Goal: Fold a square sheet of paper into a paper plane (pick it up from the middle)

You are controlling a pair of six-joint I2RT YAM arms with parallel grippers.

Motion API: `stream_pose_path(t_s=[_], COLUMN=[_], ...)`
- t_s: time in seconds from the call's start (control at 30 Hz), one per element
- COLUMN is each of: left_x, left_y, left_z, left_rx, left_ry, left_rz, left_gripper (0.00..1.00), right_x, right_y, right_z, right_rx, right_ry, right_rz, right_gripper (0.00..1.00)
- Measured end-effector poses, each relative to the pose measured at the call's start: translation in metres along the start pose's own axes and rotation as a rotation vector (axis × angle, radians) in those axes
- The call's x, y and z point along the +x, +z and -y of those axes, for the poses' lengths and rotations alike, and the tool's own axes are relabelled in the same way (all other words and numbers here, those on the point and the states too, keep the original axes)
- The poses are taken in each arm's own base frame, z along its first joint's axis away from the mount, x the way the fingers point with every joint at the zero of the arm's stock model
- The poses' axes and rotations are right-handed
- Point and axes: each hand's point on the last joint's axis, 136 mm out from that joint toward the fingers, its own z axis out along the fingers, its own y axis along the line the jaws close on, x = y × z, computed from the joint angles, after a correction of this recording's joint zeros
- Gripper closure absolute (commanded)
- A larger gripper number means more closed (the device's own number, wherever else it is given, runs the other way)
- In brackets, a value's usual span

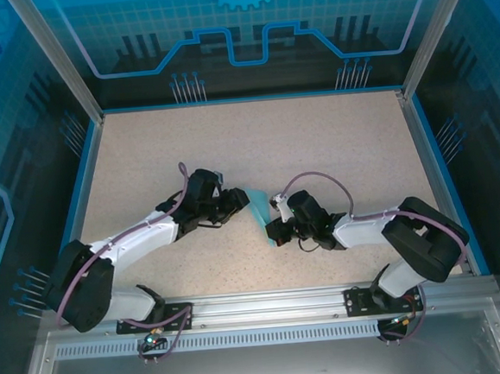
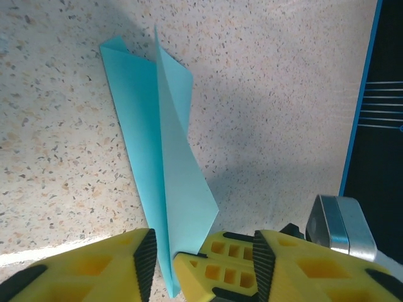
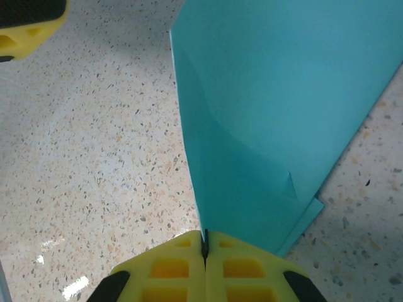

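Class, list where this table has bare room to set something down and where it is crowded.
Free: the far half of the table, between back wall and arms; the near strip between the two bases. Crowded: the centre, where left hand and right hand meet at the folded paper.

"Is it bright in there?"

"Evenly, and from overhead. From the top camera the arms throw only short, soft shadows on the speckled tabletop [image 1: 255,143]. The metal plate [image 1: 247,369] at six o'clock has a dull sheen."

"And up close?"

"At the left wrist the cyan paper [image 2: 170,182] casts a broad grey shadow toward two o'clock, and there's a bright strip of light at eight. At the right wrist there are small white glints at seven and a milky sheen at nine. The paper is pale at one o'clock and darker by the fold. The left gripper's yellow finger [image 3: 25,28] at eleven looks soft, but the speckle is crisp."
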Motion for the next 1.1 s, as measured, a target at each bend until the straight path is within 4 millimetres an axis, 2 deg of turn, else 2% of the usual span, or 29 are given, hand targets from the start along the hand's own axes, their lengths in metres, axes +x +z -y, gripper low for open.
stream_pose_path(t_s=[0.13, 0.6, 1.1], left_x=[0.003, 0.010, 0.016], left_y=[0.007, 0.021, 0.033], left_z=[-0.002, -0.002, -0.002], left_rx=[0.007, 0.051, 0.073], left_ry=[-0.004, 0.001, 0.002], left_rz=[-0.021, -0.066, -0.115], left_gripper=[0.59, 0.62, 0.65], right_x=[0.006, 0.008, 0.004], right_y=[0.001, 0.013, 0.006], right_z=[0.004, 0.012, 0.019], right_rx=[-0.035, -0.167, -0.221], right_ry=[0.065, 0.293, 0.441], right_rz=[-0.001, 0.005, 0.012], right_gripper=[0.98, 0.96, 0.94])
